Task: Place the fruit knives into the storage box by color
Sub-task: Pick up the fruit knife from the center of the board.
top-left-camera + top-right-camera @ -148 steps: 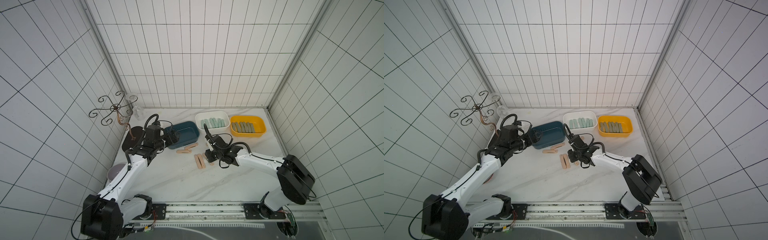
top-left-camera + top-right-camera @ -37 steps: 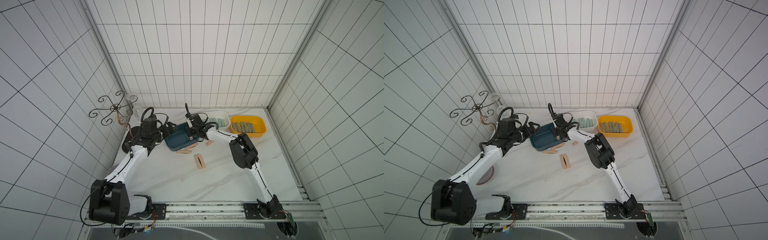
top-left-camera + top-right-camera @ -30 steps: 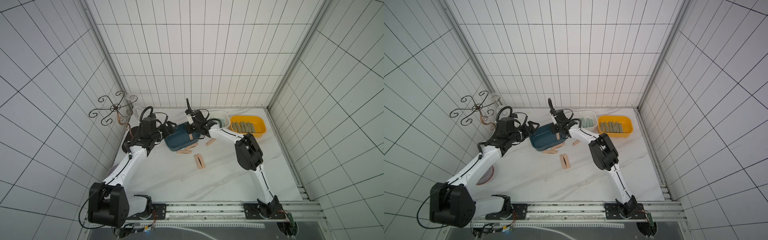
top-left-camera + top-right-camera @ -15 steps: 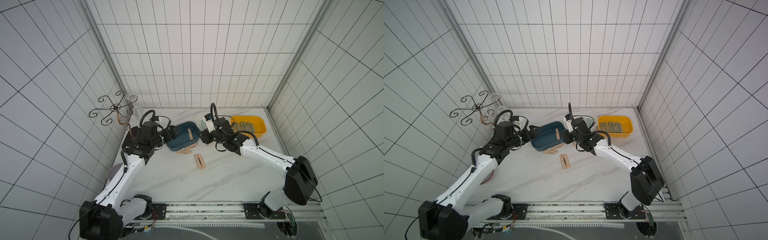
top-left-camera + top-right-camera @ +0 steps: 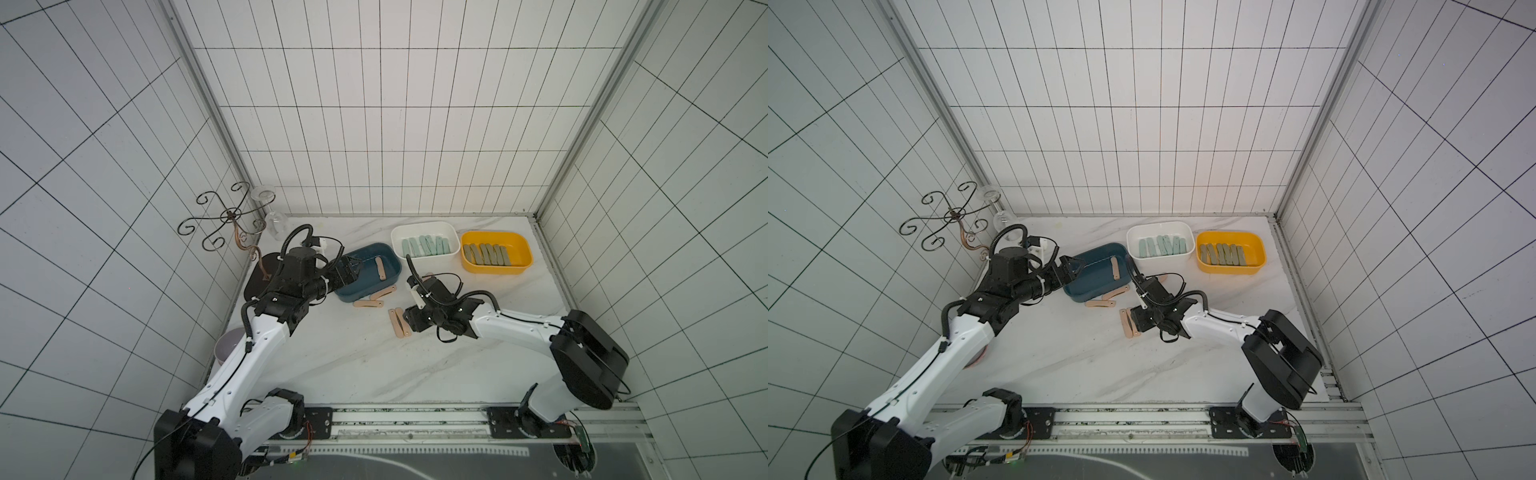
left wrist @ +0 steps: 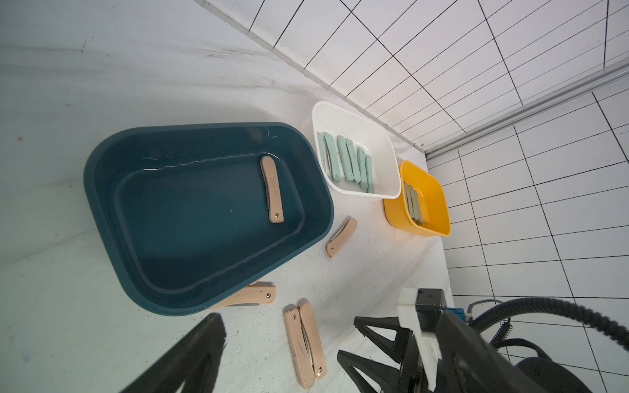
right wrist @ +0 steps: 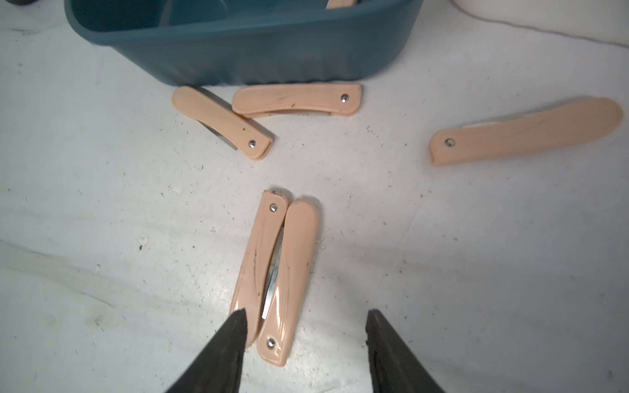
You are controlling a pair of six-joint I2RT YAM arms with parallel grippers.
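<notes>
Bench (image 5: 353,365) carrying blue box (image 5: 361,293), white box (image 5: 432,254) just right of it, yellow box (image 5: 494,268) further right. At blue box's left rim, left pincer (image 5: 350,269), wide open; in front of blue box, right pincer (image 7: 306,313) wide and empty, over pair of pink knives (image 7: 275,272) lying side by side. Inside blue box, one pink knife (image 6: 271,189); mint knives (image 6: 347,163) in white box, olive knives (image 6: 413,200) in yellow box.

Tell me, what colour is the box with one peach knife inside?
Dark teal blue; the box shows best in the left wrist view.
</notes>
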